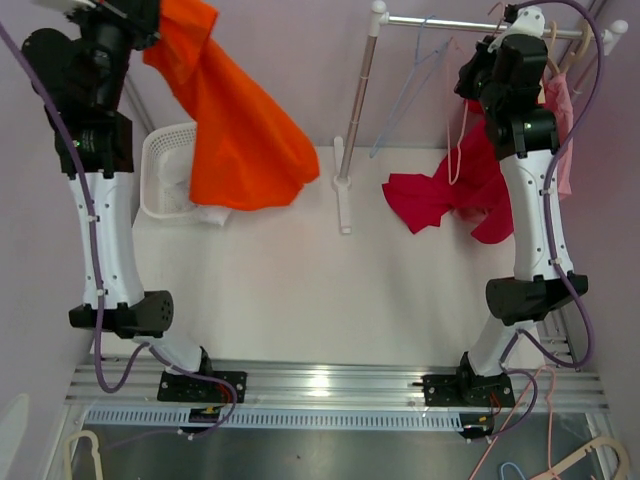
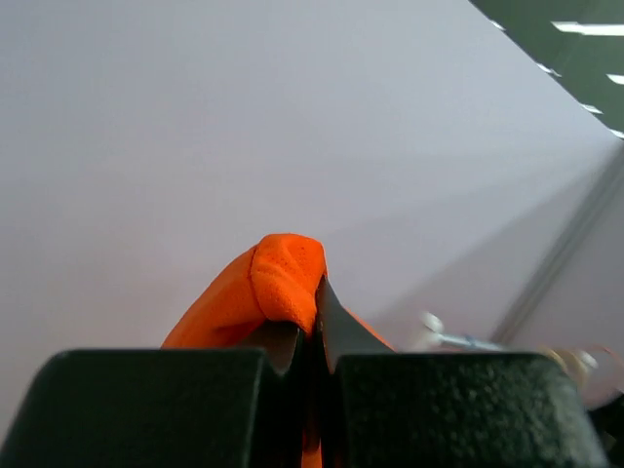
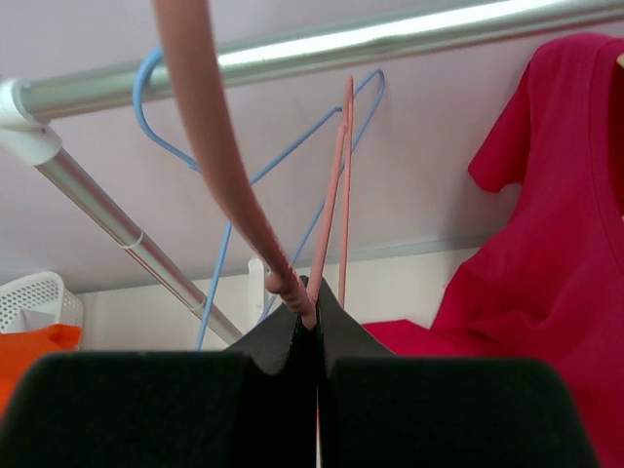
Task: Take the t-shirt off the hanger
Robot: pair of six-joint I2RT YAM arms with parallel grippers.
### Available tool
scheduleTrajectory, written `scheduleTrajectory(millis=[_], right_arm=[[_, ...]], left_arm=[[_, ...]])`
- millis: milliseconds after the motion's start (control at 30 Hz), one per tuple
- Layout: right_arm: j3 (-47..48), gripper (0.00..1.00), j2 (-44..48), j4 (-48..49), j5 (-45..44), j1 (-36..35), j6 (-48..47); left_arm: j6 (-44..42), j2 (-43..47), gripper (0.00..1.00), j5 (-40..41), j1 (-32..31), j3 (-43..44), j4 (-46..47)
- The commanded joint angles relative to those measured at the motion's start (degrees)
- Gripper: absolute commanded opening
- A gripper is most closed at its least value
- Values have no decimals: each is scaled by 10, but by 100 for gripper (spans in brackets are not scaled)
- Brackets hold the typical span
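An orange t-shirt (image 1: 240,140) hangs in the air at the upper left, above the white basket, clear of any hanger. My left gripper (image 1: 150,30) is raised high and shut on a bunched fold of it (image 2: 278,278); in the left wrist view the left gripper (image 2: 317,304) has its jaws pressed together on the cloth. At the upper right, near the rail (image 1: 470,25), my right gripper (image 1: 525,20) is shut on a bare pink hanger (image 3: 224,166). In the right wrist view the right gripper (image 3: 314,304) pinches the hanger above its lower end.
A red t-shirt (image 1: 450,190) hangs by the rail and spreads onto the table. A blue hanger (image 1: 410,80) hangs on the rail, whose slanted pole (image 1: 355,110) stands mid-table. A white basket (image 1: 165,170) sits at the back left. Pink cloth (image 1: 560,110) hangs at the far right.
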State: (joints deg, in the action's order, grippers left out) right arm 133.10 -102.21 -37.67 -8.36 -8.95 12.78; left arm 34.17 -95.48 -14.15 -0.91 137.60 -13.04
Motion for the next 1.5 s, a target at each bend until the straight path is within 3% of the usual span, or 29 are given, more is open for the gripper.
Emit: scheduleTrajectory(millis=[0, 133, 267, 533, 700, 800, 867, 900, 933, 1033, 1133, 1233, 1267, 1300, 1333, 1367, 1433, 1467], right_arm=[[33, 0, -11, 59, -3, 10, -18], [87, 0, -61, 72, 10, 22, -5], [143, 0, -119, 61, 32, 34, 10], [145, 0, -158, 110, 67, 49, 23], [166, 0, -177, 121, 112, 60, 44], [168, 0, -182, 112, 132, 61, 58], [153, 0, -181, 111, 142, 62, 65], [148, 0, -181, 110, 147, 61, 69], [137, 0, -182, 110, 159, 62, 72], [118, 0, -181, 108, 196, 61, 81], [114, 0, -185, 88, 211, 62, 79], [111, 0, -179, 74, 228, 62, 73], [110, 0, -178, 70, 233, 63, 74], [110, 0, -177, 68, 238, 64, 74], [110, 0, -175, 67, 244, 66, 74], [110, 5, -171, 62, 251, 66, 75], [106, 18, -163, 58, 251, 67, 74], [103, 35, -153, 56, 248, 67, 71]], left_arm=[[44, 40, 1, 37, 82, -77, 127], [50, 10, 1, 30, 147, -92, 88], [14, -22, 1, 47, 152, -146, 101], [48, -144, 1, 66, 157, -132, 58], [114, -207, 1, 122, 157, -155, -34], [118, -247, 1, 120, 156, -114, -116], [124, -277, 5, 120, 156, -111, -155], [132, -289, 16, 114, 157, -112, -188], [136, -311, 18, 103, 161, -109, -204], [136, -340, 12, 50, 165, -104, -244], [129, -349, 15, 42, 166, -117, -262], [117, -326, 30, 26, 165, -151, -239], [114, -309, 50, 23, 165, -154, -235], [114, -301, 61, 24, 165, -153, -238], [108, -291, 80, 25, 164, -147, -240], [98, -275, 99, 46, 161, -128, -267], [81, -262, 99, 66, 155, -84, -292], [64, -253, 100, 76, 151, -74, -302]])
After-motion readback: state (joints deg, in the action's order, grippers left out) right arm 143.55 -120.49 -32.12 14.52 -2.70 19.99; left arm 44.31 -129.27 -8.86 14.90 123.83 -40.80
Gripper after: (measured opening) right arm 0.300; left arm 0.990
